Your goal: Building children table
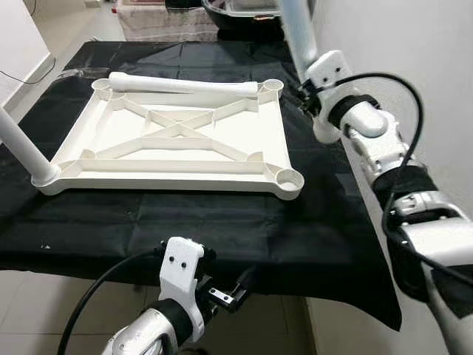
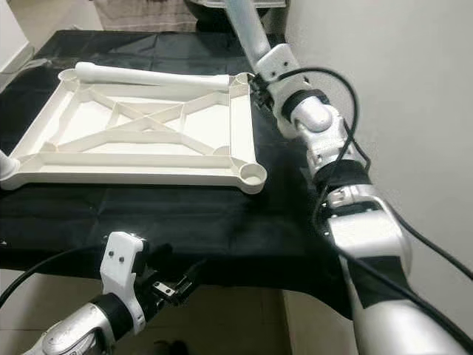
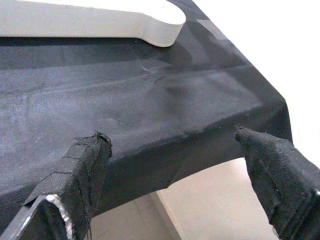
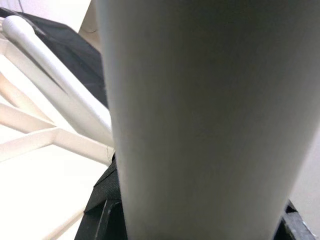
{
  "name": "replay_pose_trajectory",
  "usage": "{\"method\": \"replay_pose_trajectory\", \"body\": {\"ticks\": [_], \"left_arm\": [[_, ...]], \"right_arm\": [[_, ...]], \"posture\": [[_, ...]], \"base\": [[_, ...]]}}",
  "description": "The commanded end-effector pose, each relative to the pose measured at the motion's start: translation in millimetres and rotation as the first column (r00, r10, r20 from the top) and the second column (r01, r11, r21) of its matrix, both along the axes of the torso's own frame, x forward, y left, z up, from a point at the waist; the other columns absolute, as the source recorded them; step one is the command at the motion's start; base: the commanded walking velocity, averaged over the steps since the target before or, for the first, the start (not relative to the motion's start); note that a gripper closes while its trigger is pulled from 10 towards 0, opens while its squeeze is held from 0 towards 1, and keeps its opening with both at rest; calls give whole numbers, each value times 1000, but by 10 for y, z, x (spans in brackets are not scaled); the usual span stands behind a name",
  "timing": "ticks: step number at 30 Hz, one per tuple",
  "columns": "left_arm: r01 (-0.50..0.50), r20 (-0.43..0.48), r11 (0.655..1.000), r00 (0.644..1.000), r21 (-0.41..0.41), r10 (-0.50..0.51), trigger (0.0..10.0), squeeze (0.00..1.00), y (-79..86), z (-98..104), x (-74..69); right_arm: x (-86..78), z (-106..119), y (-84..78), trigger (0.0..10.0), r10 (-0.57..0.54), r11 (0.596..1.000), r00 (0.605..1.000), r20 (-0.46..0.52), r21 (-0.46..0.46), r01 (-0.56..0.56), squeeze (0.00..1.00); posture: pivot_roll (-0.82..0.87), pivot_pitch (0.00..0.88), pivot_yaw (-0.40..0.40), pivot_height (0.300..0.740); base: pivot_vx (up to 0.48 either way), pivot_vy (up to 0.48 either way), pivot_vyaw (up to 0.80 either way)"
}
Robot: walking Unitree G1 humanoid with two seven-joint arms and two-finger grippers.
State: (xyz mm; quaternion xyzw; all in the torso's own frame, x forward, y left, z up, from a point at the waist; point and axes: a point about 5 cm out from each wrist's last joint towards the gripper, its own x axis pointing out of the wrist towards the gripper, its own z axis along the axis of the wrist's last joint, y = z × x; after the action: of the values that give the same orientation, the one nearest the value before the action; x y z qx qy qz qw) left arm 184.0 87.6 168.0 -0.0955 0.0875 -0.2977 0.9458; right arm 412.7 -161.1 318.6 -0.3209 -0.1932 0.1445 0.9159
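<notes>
I find the tabletop (image 1: 177,140) lying underside up on the black cloth (image 1: 222,222), ribs and four corner sockets exposed. One leg (image 1: 22,151) stands in the near-left socket; a second leg (image 1: 185,86) lies loose along the far edge. My right gripper (image 1: 304,96) is pinching a third leg (image 1: 298,29) low on its shaft, just beside the far-right socket (image 1: 272,86). My left gripper (image 3: 175,165) is just off the near cloth edge, above table height, fingers spread, holding nothing.

Judgement: the legs look like light, rigid, smooth plastic tubes, liable to slip or swivel in a two-finger grip. I would hold near the lower end for control when seating. The tray appears stiff but may slide on the cloth under push.
</notes>
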Motion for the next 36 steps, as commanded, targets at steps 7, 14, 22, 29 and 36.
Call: {"method": "replay_pose_trajectory", "body": {"ticks": [7,14,22,29,36], "left_arm": [[4,-6,1000,1000,20,-3,10000,0,36,-21,-3],[1,9,1000,1000,28,-2,10000,0,69,-6,76],[-3,16,1000,1000,28,3,10000,0,77,-9,103],[-2,12,1000,1000,24,2,10000,0,66,-9,72],[-60,47,998,997,31,59,10000,0,89,4,80]], "right_arm": [[-174,-801,649,0,304,948,935,-180,-41,-316,0],[-367,-771,956,0,671,728,696,-257,409,-551,0],[-160,-263,716,10000,558,686,822,-114,621,-379,0],[-133,-237,567,10000,550,666,828,-109,655,-356,0],[-191,-308,592,10000,597,646,791,-135,665,-375,0]], "posture": [[224,188,-4,740],[224,188,2,740],[217,184,-11,740],[224,185,-14,740],[226,183,-11,740]], "base": [[0,0,0],[0,0,0],[0,0,0],[0,0,0],[0,0,0]]}}
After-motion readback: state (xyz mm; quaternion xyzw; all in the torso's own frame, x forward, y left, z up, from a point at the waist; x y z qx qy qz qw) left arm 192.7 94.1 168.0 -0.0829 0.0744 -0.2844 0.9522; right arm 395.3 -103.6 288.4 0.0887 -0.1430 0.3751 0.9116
